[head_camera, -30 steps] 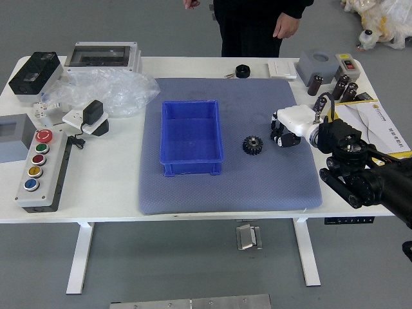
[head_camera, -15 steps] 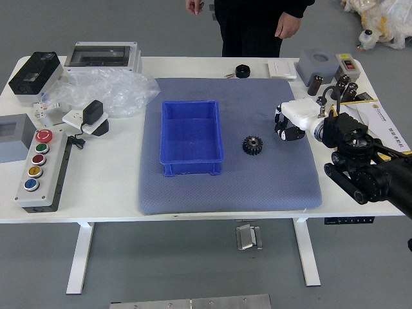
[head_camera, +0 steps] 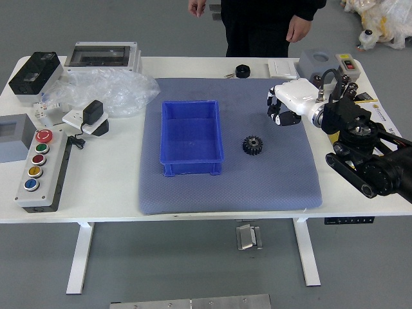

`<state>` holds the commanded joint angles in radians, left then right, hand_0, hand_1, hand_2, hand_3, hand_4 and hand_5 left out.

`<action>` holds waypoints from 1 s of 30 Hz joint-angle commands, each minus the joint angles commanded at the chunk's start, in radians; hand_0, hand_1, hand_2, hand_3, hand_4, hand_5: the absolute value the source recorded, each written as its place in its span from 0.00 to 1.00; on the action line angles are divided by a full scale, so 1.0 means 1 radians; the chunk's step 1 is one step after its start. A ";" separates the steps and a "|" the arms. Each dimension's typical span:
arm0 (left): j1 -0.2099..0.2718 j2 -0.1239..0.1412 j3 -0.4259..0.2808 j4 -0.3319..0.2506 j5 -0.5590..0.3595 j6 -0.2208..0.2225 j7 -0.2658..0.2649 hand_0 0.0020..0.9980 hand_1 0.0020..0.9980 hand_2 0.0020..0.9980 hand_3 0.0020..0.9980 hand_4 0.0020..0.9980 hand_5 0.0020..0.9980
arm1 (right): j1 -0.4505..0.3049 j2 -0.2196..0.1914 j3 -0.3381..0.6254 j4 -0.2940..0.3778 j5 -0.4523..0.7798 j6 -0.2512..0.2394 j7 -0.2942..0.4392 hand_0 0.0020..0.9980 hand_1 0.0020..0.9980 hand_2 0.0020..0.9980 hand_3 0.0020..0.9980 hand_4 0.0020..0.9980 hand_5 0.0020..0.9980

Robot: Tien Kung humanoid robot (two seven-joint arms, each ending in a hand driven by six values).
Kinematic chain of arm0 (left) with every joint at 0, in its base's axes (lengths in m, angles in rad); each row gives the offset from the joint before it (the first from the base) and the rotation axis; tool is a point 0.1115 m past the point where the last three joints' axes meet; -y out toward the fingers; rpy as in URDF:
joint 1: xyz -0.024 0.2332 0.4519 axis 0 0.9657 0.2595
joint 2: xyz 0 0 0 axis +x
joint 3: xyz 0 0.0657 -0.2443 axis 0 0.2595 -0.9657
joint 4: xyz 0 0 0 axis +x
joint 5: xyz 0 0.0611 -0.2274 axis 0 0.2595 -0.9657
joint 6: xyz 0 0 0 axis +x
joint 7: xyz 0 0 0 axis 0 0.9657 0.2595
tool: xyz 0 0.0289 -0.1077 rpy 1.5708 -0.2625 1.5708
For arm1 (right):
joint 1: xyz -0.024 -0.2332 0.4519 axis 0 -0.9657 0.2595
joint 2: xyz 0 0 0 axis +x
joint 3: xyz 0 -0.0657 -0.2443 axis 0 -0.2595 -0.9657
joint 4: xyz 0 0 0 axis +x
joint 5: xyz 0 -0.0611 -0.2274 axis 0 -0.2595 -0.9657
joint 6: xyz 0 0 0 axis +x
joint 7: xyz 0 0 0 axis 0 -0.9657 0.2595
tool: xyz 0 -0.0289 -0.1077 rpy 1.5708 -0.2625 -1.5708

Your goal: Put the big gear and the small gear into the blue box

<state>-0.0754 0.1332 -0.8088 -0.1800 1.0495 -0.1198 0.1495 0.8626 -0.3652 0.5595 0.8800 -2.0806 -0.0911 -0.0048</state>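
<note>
Gray mat [head_camera: 238, 193] beneath rectangular blue box [head_camera: 192, 168] and toothed gear [head_camera: 252, 145]

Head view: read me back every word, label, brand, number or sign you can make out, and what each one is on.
No text can be read in this view.
Blue box: none legible.
Gear: none legible.
Button box: no legible labels.
Yellow-edged sheet: any print is too small to read.
Small device with the red patch: too small to read.
</note>
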 joint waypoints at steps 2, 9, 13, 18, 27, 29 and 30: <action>0.000 0.001 -0.001 0.000 0.001 0.000 0.000 0.86 0.83 0.82 0.84 0.71 0.31 | 0.004 -0.007 -0.001 0.038 -0.006 0.002 -0.006 0.60 0.44 0.49 0.62 0.48 0.15; 0.003 0.005 -0.003 0.000 0.005 0.000 0.001 0.86 0.83 0.82 0.84 0.71 0.31 | 0.025 -0.007 -0.012 0.168 -0.025 0.015 -0.026 0.60 0.45 0.49 0.62 0.48 0.15; 0.005 0.006 -0.003 0.000 0.009 -0.001 0.002 0.86 0.83 0.82 0.84 0.71 0.31 | 0.040 0.019 -0.022 0.208 -0.030 0.019 -0.033 0.60 0.45 0.49 0.62 0.48 0.15; 0.006 0.007 -0.002 0.000 0.014 -0.002 0.003 0.86 0.83 0.82 0.84 0.71 0.31 | 0.054 0.073 -0.032 0.216 -0.031 0.020 -0.038 0.60 0.45 0.49 0.62 0.48 0.15; 0.009 0.009 0.008 0.000 0.018 -0.002 0.005 0.86 0.83 0.82 0.84 0.71 0.31 | 0.039 0.185 -0.022 0.185 -0.025 0.003 -0.038 0.61 0.45 0.49 0.62 0.48 0.15; 0.009 0.008 0.009 0.000 0.017 -0.002 0.005 0.86 0.83 0.82 0.84 0.71 0.30 | 0.031 0.199 -0.020 0.176 -0.020 0.002 -0.036 0.60 0.44 0.50 0.63 0.50 0.16; 0.009 0.008 0.009 0.000 0.017 -0.002 0.005 0.86 0.83 0.82 0.84 0.71 0.30 | 0.027 0.204 -0.019 0.171 -0.017 0.003 -0.035 0.60 0.44 0.50 0.63 0.50 0.16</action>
<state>-0.0668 0.1412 -0.7994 -0.1800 1.0667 -0.1220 0.1546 0.8895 -0.1608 0.5402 1.0509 -2.0972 -0.0878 -0.0401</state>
